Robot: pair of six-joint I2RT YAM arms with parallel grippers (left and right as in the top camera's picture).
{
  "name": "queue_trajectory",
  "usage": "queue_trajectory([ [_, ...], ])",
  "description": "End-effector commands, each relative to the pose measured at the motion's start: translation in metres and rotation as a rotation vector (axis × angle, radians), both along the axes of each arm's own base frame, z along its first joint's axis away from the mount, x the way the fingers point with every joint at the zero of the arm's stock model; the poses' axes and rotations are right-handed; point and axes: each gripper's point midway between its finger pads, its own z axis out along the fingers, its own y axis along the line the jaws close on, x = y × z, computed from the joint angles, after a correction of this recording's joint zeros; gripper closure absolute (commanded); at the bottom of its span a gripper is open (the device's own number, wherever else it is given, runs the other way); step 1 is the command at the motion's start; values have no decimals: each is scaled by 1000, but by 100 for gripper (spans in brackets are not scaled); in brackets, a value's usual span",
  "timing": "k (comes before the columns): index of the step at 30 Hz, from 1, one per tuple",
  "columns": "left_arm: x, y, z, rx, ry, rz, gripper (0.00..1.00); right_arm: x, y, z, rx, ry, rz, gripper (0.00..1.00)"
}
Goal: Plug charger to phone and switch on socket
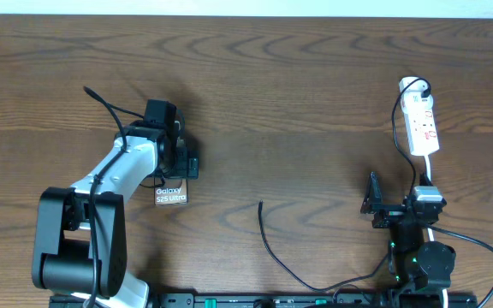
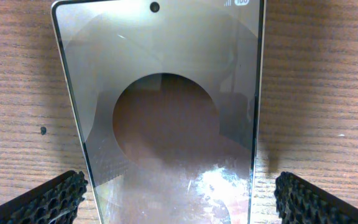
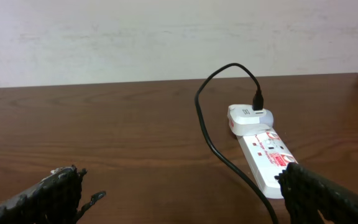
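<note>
My left tool [image 2: 184, 202] hangs jaws-apart straddling the phone [image 2: 166, 93], my right tool [image 3: 185, 199] gapes empty well off the phone's right by the socket [image 1: 422, 124], the charger [image 1: 270, 249] lies loose between them, and a clumsy squeeze could skid that slick phone sideways.

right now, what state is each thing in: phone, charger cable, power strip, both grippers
flat bronze-brown phone: lying flat on the wooden table, charger not plugged in
thin black charger cable: loose tip on the wood, apart from the phone; far end in the white adapter
white power strip with red marks: adapter plugged in; switch position cannot be told
left gripper: open, fingers either side of the phone
right gripper: open, empty
</note>
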Motion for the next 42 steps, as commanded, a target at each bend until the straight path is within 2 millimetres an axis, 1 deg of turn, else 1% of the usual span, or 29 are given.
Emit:
queue_trajectory([
  [1, -1, 3, -2, 15, 2, 11, 0, 0, 1, -1, -12, 2, 2, 1],
  [30, -2, 3, -2, 15, 5, 11, 1, 0, 1, -1, -13, 2, 2, 1],
  [38, -12, 4, -11, 18, 26, 10, 1, 0, 1, -1, -13, 3, 2, 1],
  [42, -12, 5, -13, 18, 21, 10, 1, 0, 1, -1, -13, 3, 1, 1],
])
